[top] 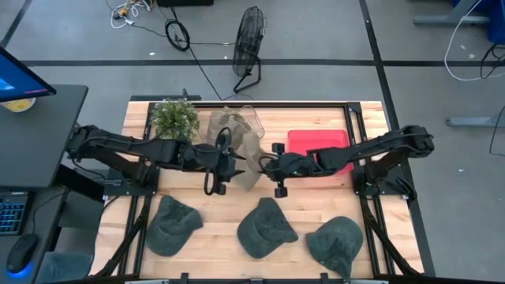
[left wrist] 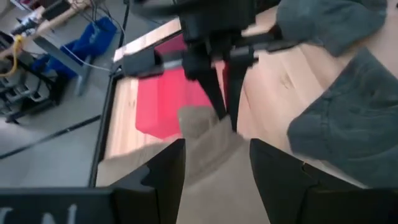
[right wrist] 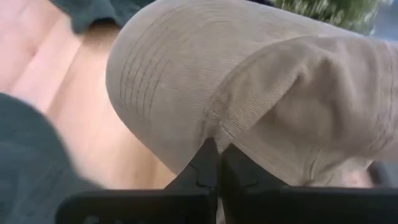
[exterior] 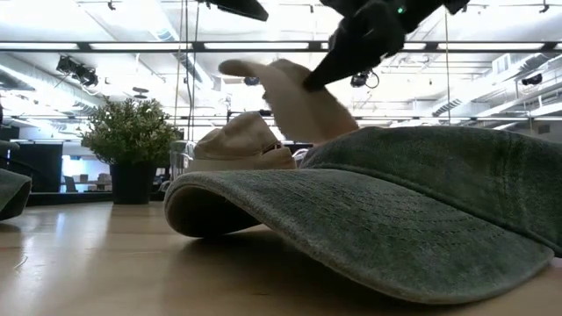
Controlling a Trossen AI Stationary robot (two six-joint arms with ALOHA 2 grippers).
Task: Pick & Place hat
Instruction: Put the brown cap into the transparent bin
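A tan hat point(top: 249, 155) is held up over the table's middle, between both arms. My right gripper point(top: 267, 166) reaches in from the right and is shut on it. In the right wrist view its stitched brim point(right wrist: 158, 87) and ribbed crown point(right wrist: 323, 106) fill the picture. My left gripper point(left wrist: 217, 167) comes from the left and is open. Its fingers point(left wrist: 166, 171) stand on either side of the hat's cloth point(left wrist: 211, 158); whether they touch it cannot be told. A second tan hat point(top: 227, 123) rests in a clear container behind. My right gripper pinches the tan hat between its two shut fingers point(right wrist: 205, 163), where the brim meets the crown point(right wrist: 214, 134). The fingers slant down from the table's right side. The hat point(exterior: 294, 96) hangs raised below them; its lower end is hidden behind a green hat.
Three green hats point(top: 173, 223) point(top: 264, 229) point(top: 335, 243) lie along the near edge; the middle one point(exterior: 413, 202) fills the low view. A red tray point(top: 319, 142) sits under the right arm. A potted plant point(top: 174, 118) stands at the far left.
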